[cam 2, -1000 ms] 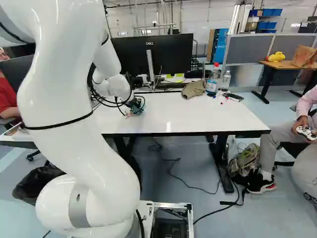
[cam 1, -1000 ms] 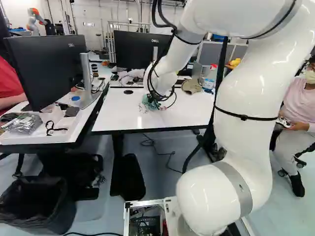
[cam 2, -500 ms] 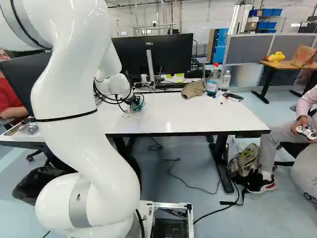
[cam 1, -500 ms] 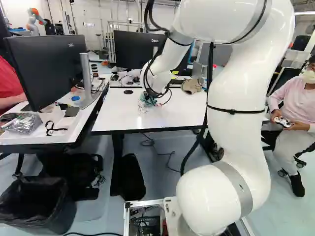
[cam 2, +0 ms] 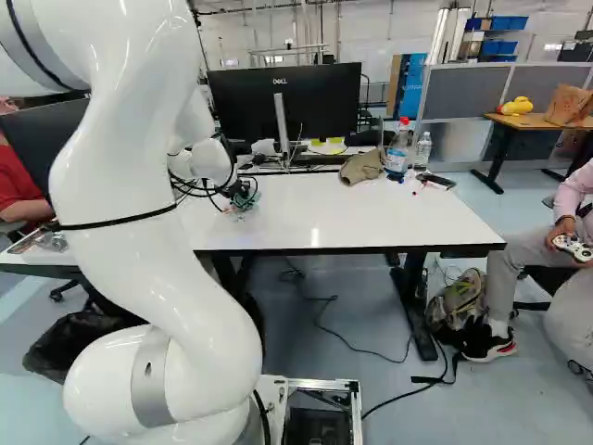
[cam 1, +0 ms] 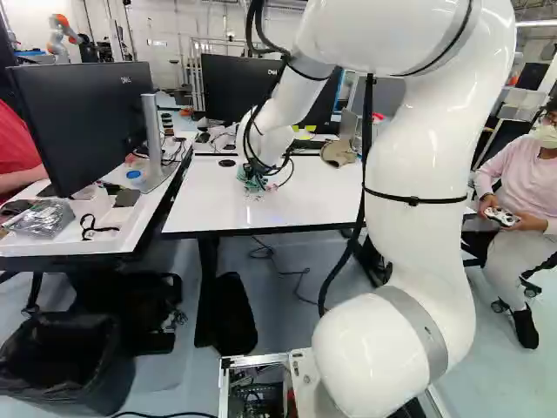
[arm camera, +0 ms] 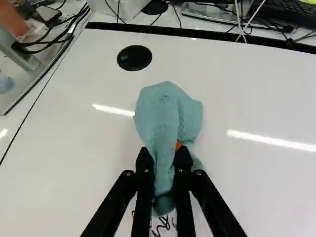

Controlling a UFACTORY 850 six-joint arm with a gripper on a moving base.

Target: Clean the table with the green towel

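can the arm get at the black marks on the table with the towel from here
Probably yes. The hand is shut on the green towel, and the black marks show close by its gripped end, with nothing seen standing between.

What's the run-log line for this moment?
pincer: shut on green towel | towel: against white table | black marks: visible at towel's edge | wipe: unfinished

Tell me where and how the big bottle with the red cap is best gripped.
Probably by the red cap, coming from above: the big bottle stands upright and narrows toward its top, while the tan hat and the small bottle crowd its body from either side.
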